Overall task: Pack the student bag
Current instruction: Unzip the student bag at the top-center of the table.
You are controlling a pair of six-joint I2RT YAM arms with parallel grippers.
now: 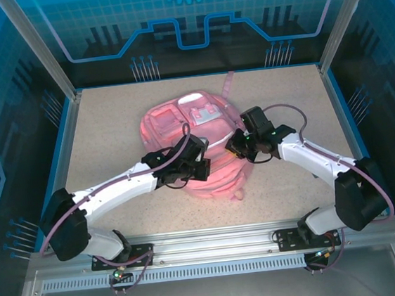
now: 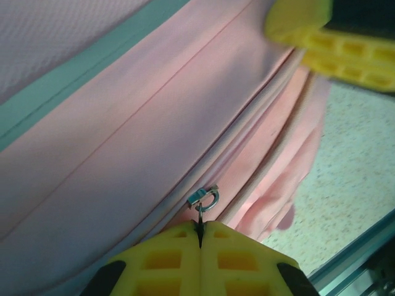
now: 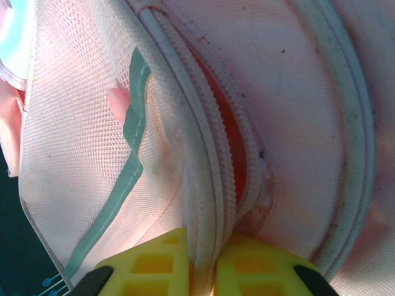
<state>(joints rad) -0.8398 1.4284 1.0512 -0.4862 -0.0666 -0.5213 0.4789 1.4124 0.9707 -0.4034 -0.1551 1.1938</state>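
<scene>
The student bag (image 1: pixel 170 126) lies flat on the table (image 1: pixel 103 122), pressed against both pincers. The left pincer (image 2: pixel 199 229) is clenched, and a thin pull from the zip slider (image 2: pixel 204 198) just ahead of its tips runs in between them, so it seems to grasp the pull. The right pincer (image 3: pixel 203 254) is clamped on the bag's zip edge, with the seam caught between its pads. Just beyond those pads the zip gapes in a short slit (image 3: pixel 233 148). Judging by this, the work is near its end: the compartment is almost shut, so only closing the last short gap is left to do.
</scene>
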